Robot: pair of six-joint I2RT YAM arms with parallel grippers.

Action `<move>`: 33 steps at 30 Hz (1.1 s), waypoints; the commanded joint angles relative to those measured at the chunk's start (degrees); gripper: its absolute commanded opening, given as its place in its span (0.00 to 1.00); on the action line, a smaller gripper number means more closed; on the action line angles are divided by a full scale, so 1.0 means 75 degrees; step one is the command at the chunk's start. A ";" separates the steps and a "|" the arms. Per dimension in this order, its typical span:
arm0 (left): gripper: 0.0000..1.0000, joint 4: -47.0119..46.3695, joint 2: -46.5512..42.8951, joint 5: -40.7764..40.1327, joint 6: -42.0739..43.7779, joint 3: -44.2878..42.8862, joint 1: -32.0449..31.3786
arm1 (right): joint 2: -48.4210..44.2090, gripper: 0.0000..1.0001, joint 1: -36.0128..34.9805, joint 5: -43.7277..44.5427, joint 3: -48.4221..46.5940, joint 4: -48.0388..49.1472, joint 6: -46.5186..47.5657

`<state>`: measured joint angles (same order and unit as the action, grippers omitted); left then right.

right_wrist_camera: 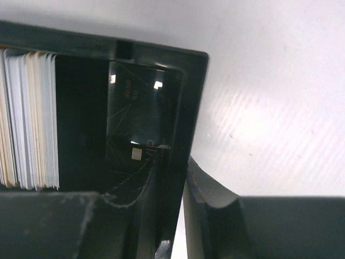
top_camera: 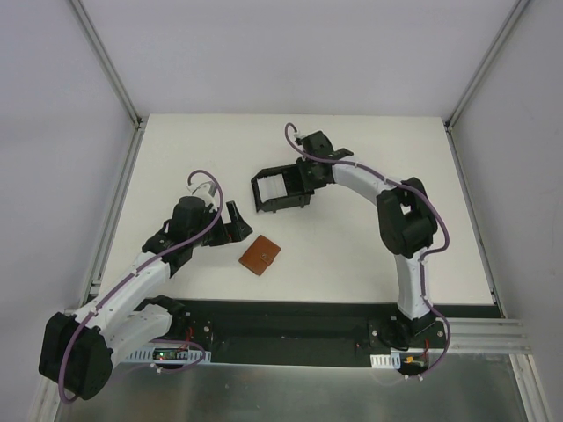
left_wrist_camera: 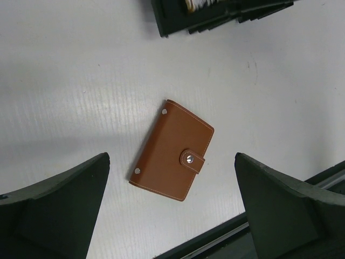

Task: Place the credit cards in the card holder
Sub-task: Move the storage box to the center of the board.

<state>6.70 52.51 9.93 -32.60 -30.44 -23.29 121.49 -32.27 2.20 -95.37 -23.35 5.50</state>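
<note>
The black card holder [top_camera: 280, 189] sits at mid-table, with pale credit cards [right_wrist_camera: 29, 118] standing on edge in a stack at one side of it. My right gripper [right_wrist_camera: 175, 162] straddles the holder's side wall [right_wrist_camera: 191, 97], one finger inside and one outside, closed onto that wall. From above, the right gripper [top_camera: 303, 180] is at the holder's right end. My left gripper [left_wrist_camera: 171, 162] hangs open above the table, empty. The holder's edge [left_wrist_camera: 178, 21] and card tops [left_wrist_camera: 202, 4] show at the top of the left wrist view.
A brown leather wallet [top_camera: 260, 256], snapped shut, lies flat between the arms, below the open left fingers [left_wrist_camera: 64, 210]. The black strip of the table's near edge [left_wrist_camera: 226, 232] runs just in front of it. White enclosure walls surround the table [top_camera: 396, 255].
</note>
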 commanded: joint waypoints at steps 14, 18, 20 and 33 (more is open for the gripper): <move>0.99 0.0009 0.0194 0.0293 0.0245 0.0027 -0.0035 | -0.1843 0.20 0.0225 -0.0106 0.1735 0.0114 0.0732; 0.99 0.0009 0.0217 0.0328 0.0222 0.0050 -0.0035 | -0.1949 0.20 0.0260 -0.0024 0.1947 0.0126 0.0755; 0.99 0.0009 0.0252 0.0363 0.0222 0.0039 -0.0035 | -0.2007 0.20 0.0295 -0.0023 0.2040 0.0114 0.0732; 0.99 -0.0131 0.0802 0.0597 0.0502 0.0050 -0.0035 | -0.2429 0.38 0.0412 -0.0163 0.2393 0.0137 0.0451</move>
<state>6.63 57.01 12.93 -31.24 -30.33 -23.29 106.78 -29.78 1.74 -77.06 -21.34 9.17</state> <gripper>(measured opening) 0.990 0.337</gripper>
